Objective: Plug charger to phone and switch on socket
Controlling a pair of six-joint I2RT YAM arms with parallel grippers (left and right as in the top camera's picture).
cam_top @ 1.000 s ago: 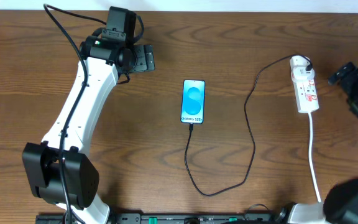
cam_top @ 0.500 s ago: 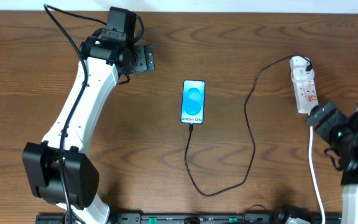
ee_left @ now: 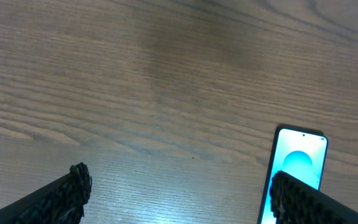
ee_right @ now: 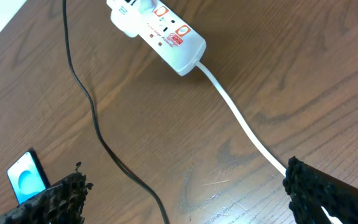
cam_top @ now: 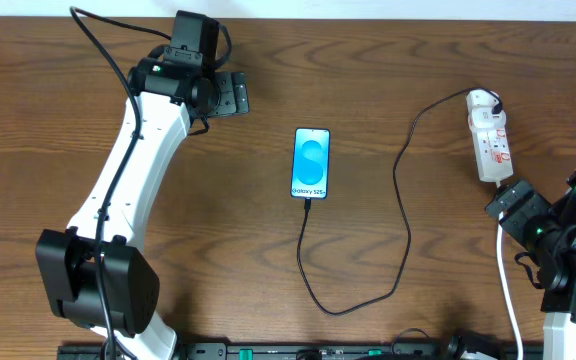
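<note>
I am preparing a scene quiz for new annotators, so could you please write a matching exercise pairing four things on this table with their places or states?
Things:
1. slim blue-screened smartphone
2. narrow white power strip with red markings
3. thin black charger cable
4. left gripper

Places or states:
A. at the far right of the wooden table
B. open and empty, at the far left
C. loops from the phone's near end to the strip
D. at the table's centre, screen up

Pairs: 1-D, 2-A, 3-C, 4-B.
</note>
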